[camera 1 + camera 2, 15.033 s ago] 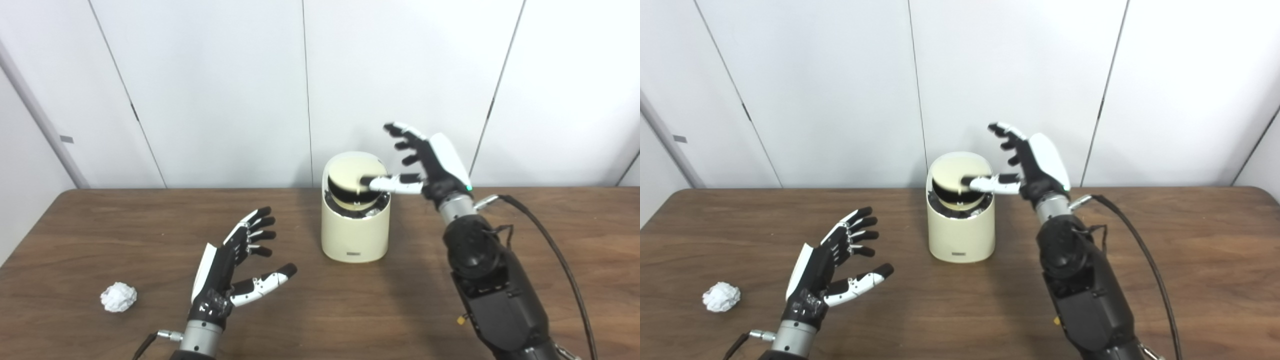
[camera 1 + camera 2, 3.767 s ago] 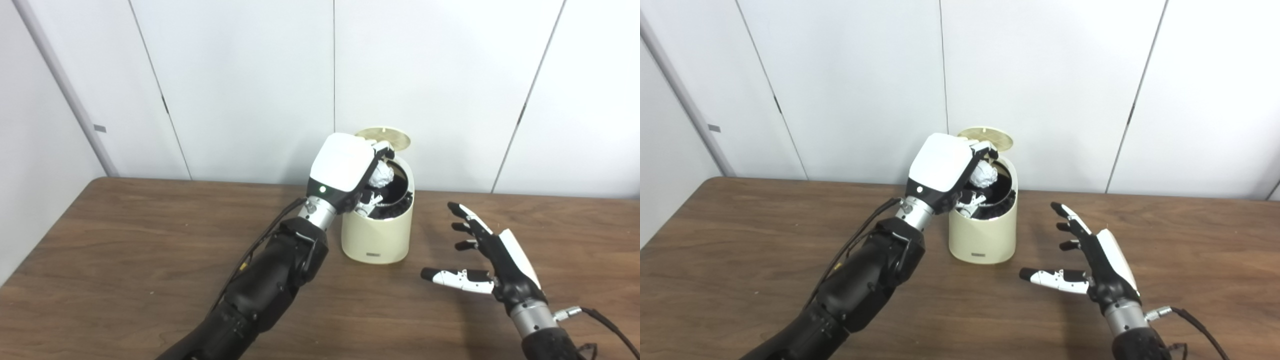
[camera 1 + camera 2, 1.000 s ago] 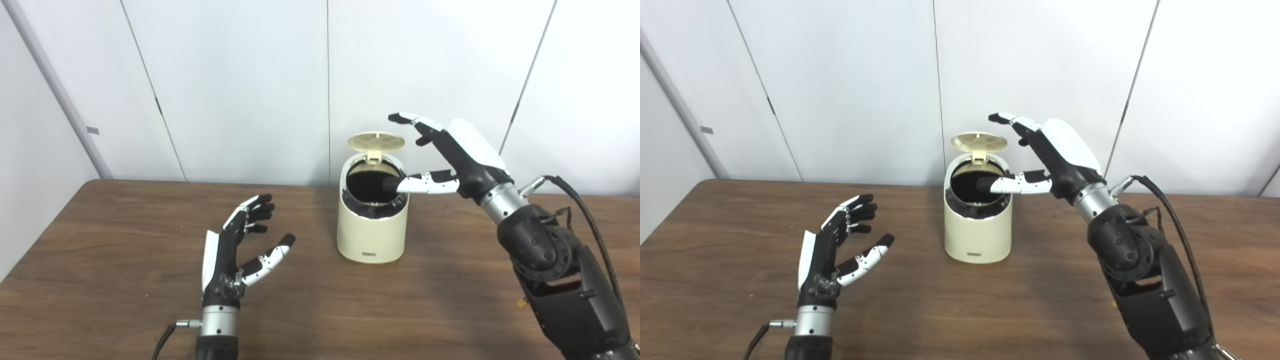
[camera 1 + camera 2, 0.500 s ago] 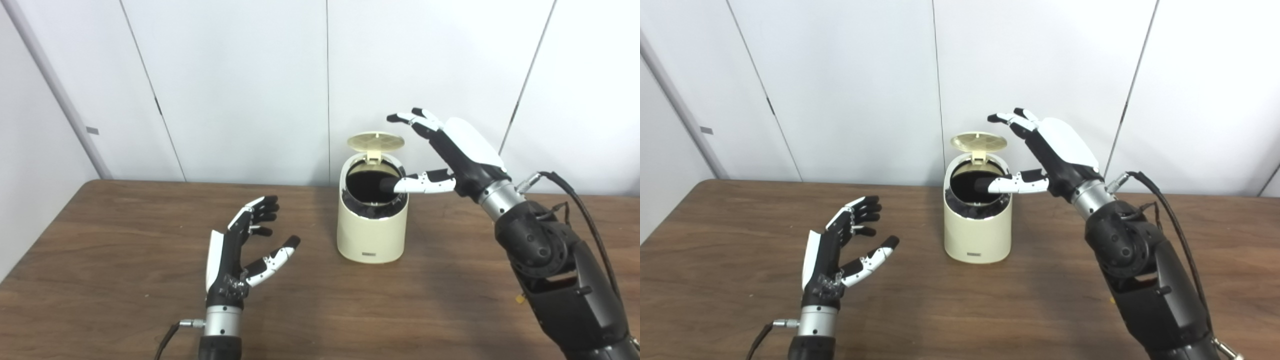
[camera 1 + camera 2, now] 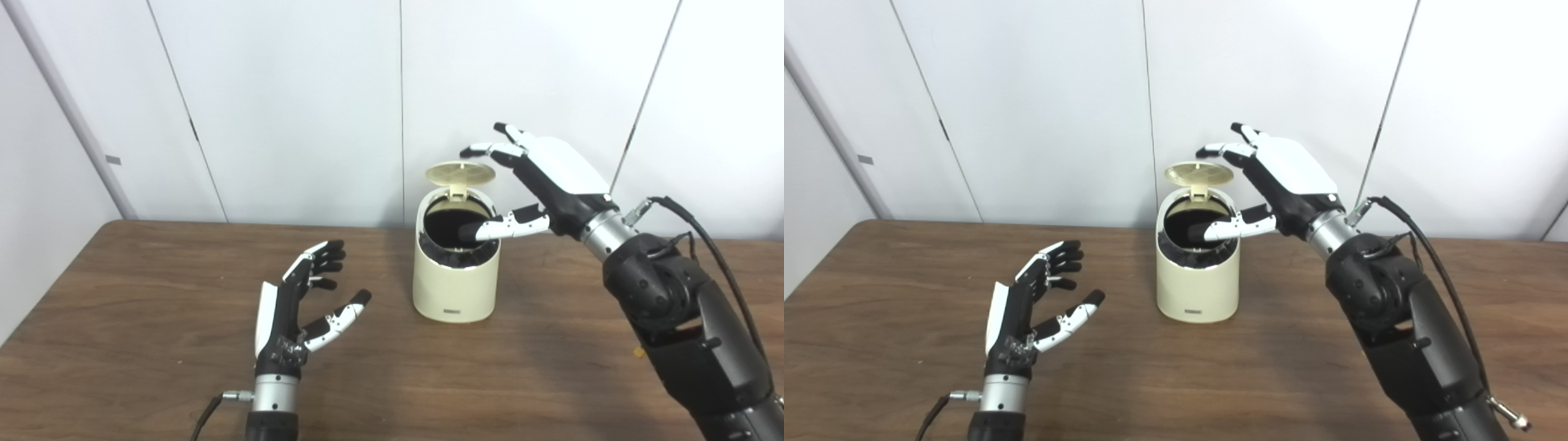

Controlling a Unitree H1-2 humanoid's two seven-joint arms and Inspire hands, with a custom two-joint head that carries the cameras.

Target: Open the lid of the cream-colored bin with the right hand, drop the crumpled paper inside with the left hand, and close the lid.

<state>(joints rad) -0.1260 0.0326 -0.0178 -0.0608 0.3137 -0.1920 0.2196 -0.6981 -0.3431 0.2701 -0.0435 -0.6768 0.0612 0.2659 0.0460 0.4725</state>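
The cream-colored bin (image 5: 454, 288) stands at the middle of the wooden table with its round lid (image 5: 460, 173) tipped up and back on its hinge. Its black-lined mouth (image 5: 452, 225) shows dark; no paper is visible inside. My right hand (image 5: 545, 180) is open above and right of the bin, its fingers reaching over the raised lid and its thumb (image 5: 499, 229) across the rim of the mouth. My left hand (image 5: 300, 309) hovers open and empty over the table to the bin's left.
The brown table (image 5: 153, 318) runs to the picture's edges at left and right. White wall panels (image 5: 294, 104) stand close behind the bin. A black cable (image 5: 710, 245) loops off my right forearm.
My right hand has swung left and risen, bringing its fingers over the top of the raised lid. The left hand has drifted slightly right. The lid stays up.
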